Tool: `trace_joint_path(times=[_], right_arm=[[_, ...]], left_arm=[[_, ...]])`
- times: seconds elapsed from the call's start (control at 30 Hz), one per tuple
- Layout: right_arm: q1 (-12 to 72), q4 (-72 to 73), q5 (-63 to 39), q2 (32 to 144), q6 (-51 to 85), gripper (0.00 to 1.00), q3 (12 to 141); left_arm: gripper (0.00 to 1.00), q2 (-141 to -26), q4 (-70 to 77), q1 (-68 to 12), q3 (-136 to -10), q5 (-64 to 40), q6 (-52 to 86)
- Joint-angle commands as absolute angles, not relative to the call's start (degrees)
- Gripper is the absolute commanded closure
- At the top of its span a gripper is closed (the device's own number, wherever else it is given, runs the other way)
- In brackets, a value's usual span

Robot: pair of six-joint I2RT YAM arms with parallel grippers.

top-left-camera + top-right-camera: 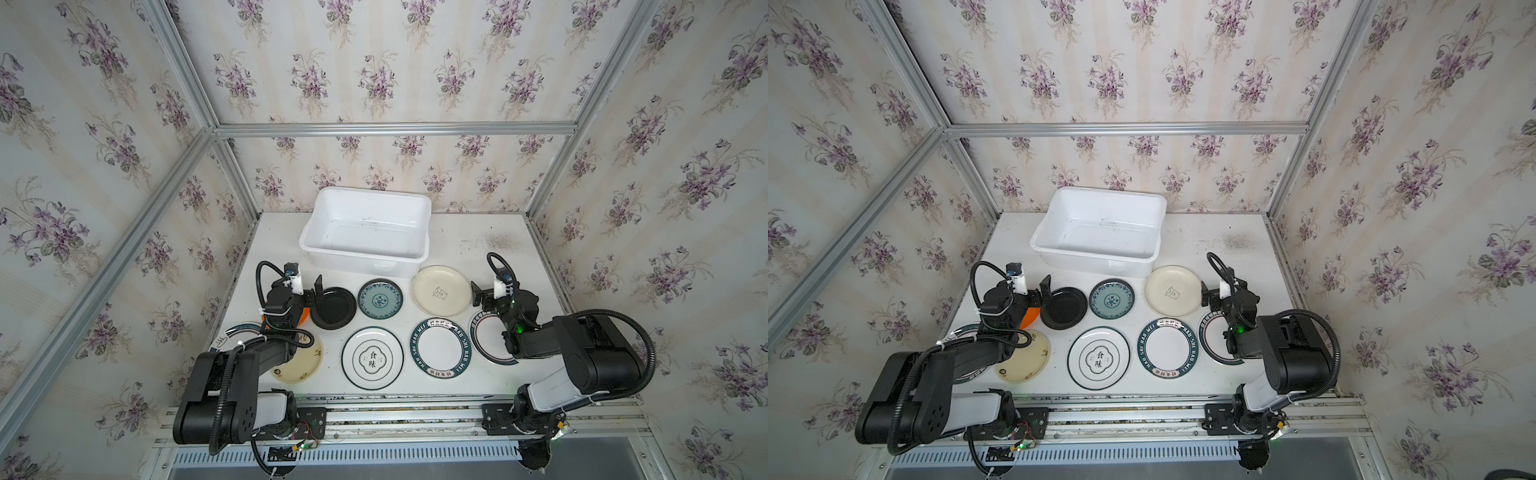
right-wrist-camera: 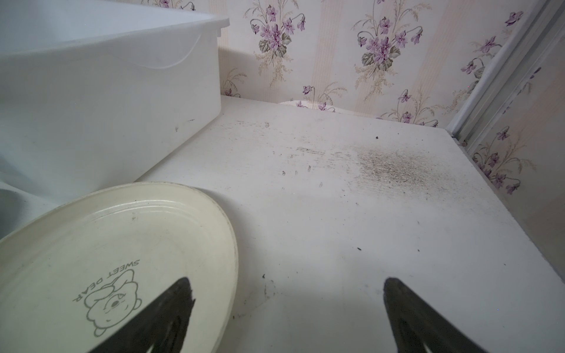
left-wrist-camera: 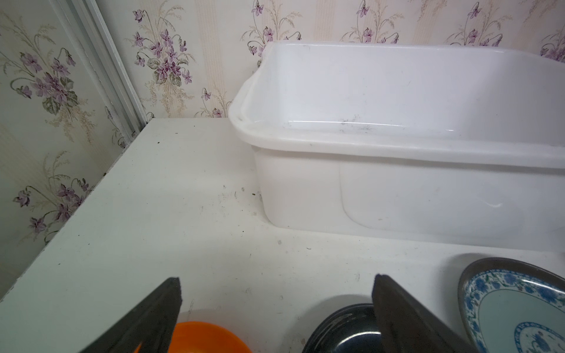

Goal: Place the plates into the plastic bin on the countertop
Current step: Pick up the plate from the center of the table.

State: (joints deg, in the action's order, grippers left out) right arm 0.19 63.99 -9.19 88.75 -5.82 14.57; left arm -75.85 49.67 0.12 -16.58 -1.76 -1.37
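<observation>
The empty white plastic bin point(image 1: 308, 244) stands at the back of the countertop point(image 1: 465, 249). Several plates lie in front of it: black point(image 1: 336, 311), teal-patterned point(image 1: 380, 299), cream with a bear point(image 1: 441, 290), white with Chinese characters point(image 1: 372, 358), and a lettered dark rim point(image 1: 440, 348). My left gripper point(image 1: 316, 293) is open and empty, over the gap between the orange plate point(image 3: 208, 336) and the black plate point(image 3: 342, 330). My right gripper point(image 1: 478, 296) is open and empty at the bear plate's point(image 2: 122, 244) right edge. My arms partly hide three more plates.
Floral walls with aluminium posts point(image 1: 232, 174) close in the left, back and right sides. A rail point(image 1: 415, 409) carrying both arm bases runs along the front edge. A dark stained patch point(image 2: 394, 171) marks the countertop right of the bin.
</observation>
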Motion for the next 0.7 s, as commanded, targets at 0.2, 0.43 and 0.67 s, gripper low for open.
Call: trace_joint_path(times=[0.2, 0.43, 0.67], right_arm=[[0.2, 54.0, -5.5, 88.5, -3.7, 0.00, 21.2], [0.5, 51.0, 0.0, 88.3, -2.1, 0.00, 22.2], [1.5, 52.9, 5.6, 78.0, -1.5, 0.00, 16.9]], left_arm=[[0.01, -76.0, 52.2, 0.2, -17.1, -2.1, -1.7], [0.01, -76.0, 52.0, 0.2, -17.1, -2.1, -1.7], [0.01, -68.5, 38.5, -1.8, -21.2, 13.1, 2.8]])
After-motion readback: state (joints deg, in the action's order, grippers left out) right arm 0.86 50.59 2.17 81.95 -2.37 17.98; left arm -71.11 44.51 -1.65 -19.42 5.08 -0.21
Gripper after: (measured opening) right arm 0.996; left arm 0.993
